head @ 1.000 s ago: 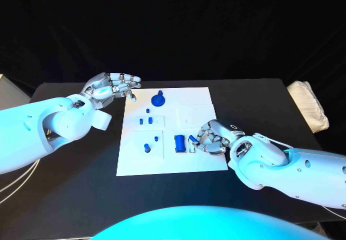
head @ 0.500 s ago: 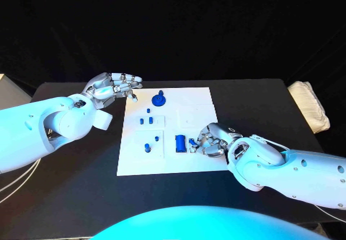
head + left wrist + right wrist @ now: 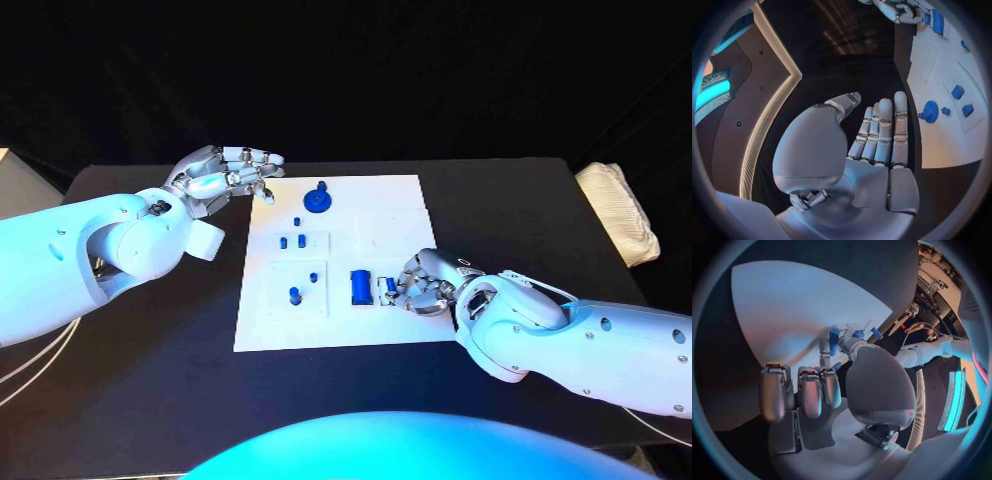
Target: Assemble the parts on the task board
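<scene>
The left hand [image 3: 227, 172] hovers just off the far left corner of the white board [image 3: 274, 325], holding nothing, fingers loosely apart. On the board sit several small blue parts, a round one [image 3: 317, 201] at the far end and a blocky one [image 3: 359, 288] nearer. Just right of that, the right hand [image 3: 423, 283] hovers over the board with its fingers pinching a small blue part [image 3: 388, 286].

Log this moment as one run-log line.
left hand: open, raised by task board far corner | right hand: fingers at small blue part beside larger blue block | grasp: cannot tell
</scene>
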Tool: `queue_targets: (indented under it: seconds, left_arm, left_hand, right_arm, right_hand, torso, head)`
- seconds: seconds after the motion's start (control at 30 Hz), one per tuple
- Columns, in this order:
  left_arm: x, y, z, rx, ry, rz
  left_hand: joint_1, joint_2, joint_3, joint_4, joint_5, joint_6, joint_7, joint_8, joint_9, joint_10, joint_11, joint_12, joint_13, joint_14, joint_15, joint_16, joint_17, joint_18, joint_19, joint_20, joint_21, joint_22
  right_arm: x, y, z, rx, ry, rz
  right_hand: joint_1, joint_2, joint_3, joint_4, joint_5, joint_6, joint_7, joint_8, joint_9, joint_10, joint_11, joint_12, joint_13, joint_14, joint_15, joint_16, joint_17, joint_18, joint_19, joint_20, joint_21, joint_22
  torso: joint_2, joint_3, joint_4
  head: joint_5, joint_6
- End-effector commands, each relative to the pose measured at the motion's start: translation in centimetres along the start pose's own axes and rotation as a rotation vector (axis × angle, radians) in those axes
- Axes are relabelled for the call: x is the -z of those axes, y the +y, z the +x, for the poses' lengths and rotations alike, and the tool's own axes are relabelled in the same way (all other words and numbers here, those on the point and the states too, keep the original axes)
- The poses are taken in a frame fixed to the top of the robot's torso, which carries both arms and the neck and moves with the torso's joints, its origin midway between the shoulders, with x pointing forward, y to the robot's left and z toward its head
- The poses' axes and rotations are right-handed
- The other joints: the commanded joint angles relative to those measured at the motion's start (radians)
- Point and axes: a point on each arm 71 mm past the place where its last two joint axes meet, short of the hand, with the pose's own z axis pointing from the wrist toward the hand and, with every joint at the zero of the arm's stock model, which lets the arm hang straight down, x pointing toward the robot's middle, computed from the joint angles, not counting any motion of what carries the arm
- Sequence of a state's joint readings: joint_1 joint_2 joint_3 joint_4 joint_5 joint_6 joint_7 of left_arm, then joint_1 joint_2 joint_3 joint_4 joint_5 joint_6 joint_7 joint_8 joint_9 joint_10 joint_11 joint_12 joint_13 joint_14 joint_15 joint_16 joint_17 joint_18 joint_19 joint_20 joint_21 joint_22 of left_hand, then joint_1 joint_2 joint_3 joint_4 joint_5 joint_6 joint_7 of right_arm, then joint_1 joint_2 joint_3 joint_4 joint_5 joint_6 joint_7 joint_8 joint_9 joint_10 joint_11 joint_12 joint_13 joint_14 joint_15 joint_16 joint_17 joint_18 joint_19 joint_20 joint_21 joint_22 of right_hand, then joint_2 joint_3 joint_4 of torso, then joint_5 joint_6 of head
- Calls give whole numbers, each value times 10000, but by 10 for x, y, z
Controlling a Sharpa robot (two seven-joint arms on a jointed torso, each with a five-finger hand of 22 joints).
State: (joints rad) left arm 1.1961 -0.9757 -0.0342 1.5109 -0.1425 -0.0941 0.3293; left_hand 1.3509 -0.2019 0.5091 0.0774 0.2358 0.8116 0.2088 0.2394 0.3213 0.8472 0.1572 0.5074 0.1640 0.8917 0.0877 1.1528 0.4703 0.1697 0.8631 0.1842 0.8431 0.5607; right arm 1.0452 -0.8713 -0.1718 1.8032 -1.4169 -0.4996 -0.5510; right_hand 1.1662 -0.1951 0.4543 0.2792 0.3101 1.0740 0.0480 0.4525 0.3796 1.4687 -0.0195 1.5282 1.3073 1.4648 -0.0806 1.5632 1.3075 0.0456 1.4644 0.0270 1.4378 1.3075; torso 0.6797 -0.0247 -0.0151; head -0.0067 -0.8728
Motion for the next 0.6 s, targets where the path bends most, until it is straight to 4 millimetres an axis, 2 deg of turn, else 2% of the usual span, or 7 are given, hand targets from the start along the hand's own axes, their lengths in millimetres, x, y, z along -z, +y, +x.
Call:
queue_targets:
  seconds: [0.03, 0.37, 0.6]
  left_arm:
    - [0, -1, 3, 87, 224, 27]
    - [0, 0, 2, 84, 225, 6]
    - [0, 0, 2, 77, 225, -22]
  left_hand:
    - [-18, 51, -1, 43, 44, -70, 105, -18, -11, -75, 1, 55, -12, -68, 8, 30, -12, 138, 62, -26, -47, -17]
    - [-14, 51, -8, 55, 44, -76, 107, -16, -11, -88, 3, 73, -14, -70, 10, 37, -16, 139, 76, -24, -62, -29]
    - [-14, 51, -8, 55, 44, -76, 107, -16, -11, -88, 3, 73, -14, -70, 10, 37, -16, 139, 76, -24, -62, -29]
  right_arm:
    - [0, 0, 1, -197, 16, 124]
    - [1, 5, 0, -605, -173, -85]
    - [2, 6, -1, -841, -342, -181]
  right_hand:
    - [-218, 44, 18, 63, 85, 102, -28, 70, 26, 882, -77, 24, 2462, 1053, -75, 59, 2602, -185, 784, -74, 7, 2065]
    - [-464, 42, 5, 58, 97, 128, -46, 123, 59, 897, -91, 65, 2482, 1060, -84, 76, 2633, -193, 794, -81, 47, 2087]
    - [-444, 55, 56, -12, 153, 125, -70, 144, 73, 898, -110, 66, 2483, 1060, -96, 76, 2633, -193, 795, -89, 50, 2091]
  torso:
    - [4, -3, 5]
    - [9, -1, 14]
    - [5, 1, -8]
  head:
    - [-6, 2]
    - [27, 2]
    - [57, 2]
